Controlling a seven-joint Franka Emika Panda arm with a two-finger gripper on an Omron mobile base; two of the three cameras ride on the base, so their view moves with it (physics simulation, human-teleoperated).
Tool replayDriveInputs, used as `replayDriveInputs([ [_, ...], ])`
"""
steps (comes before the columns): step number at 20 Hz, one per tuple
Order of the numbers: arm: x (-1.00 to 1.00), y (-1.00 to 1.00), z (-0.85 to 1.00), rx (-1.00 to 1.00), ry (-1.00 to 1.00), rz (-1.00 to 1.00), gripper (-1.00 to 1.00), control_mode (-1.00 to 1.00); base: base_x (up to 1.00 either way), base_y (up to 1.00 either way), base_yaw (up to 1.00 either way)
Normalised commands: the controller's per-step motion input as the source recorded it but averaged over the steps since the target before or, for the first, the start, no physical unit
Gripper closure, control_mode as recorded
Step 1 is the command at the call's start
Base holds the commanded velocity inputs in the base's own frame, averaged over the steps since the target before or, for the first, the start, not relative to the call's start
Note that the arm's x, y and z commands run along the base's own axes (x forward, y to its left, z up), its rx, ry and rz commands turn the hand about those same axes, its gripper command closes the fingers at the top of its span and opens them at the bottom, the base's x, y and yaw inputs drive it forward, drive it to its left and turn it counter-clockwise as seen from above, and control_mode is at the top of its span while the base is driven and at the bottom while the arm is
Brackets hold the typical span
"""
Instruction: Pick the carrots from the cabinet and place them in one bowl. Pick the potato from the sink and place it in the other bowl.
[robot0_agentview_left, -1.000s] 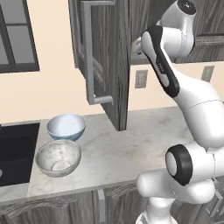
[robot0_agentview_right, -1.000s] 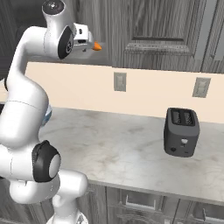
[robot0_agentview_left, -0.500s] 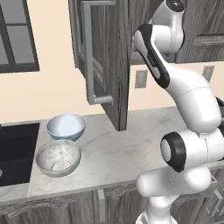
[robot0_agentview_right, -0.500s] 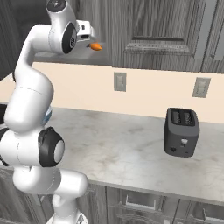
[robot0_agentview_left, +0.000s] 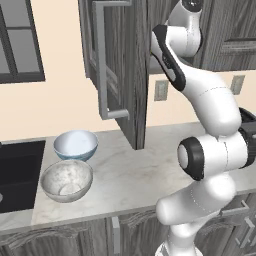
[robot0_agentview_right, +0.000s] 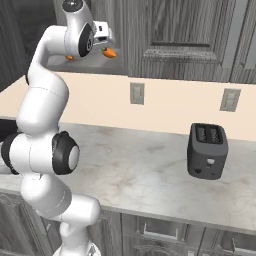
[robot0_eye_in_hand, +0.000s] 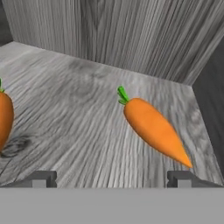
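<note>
Carrots (robot0_eye_in_hand: 154, 127) on grey wood-grain cabinet (robot0_eye_in_hand: 87, 113) shelf; marble counter (robot0_agentview_right: 150, 170) below

Peach wall (robot0_agentview_right: 90, 102) (two outlets), marble counter (robot0_agentview_right: 150, 170), black toaster (robot0_agentview_right: 207, 151), dark-framed window (robot0_agentview_left: 20, 42).

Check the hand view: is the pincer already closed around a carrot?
No. The pincer stands open, its fingertips apart, and the nearer carrot lies loose on the cabinet shelf ahead of them.
</note>
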Motion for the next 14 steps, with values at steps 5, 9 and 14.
replayDriveInputs([
  [5, 0.23, -0.15, 0.0, -0.02, 0.0, 0.0, -1.0, -1.0, 0.0, 0.0, 0.0],
  [9, 0.18, -0.13, -0.01, 0.0, 0.0, 0.0, -1.0, -1.0, 0.0, 0.0, 0.0],
  [14, 0.17, -0.04, -0.15, 0.0, 0.0, 0.0, -1.0, -1.0, 0.0, 0.0, 0.0],
])
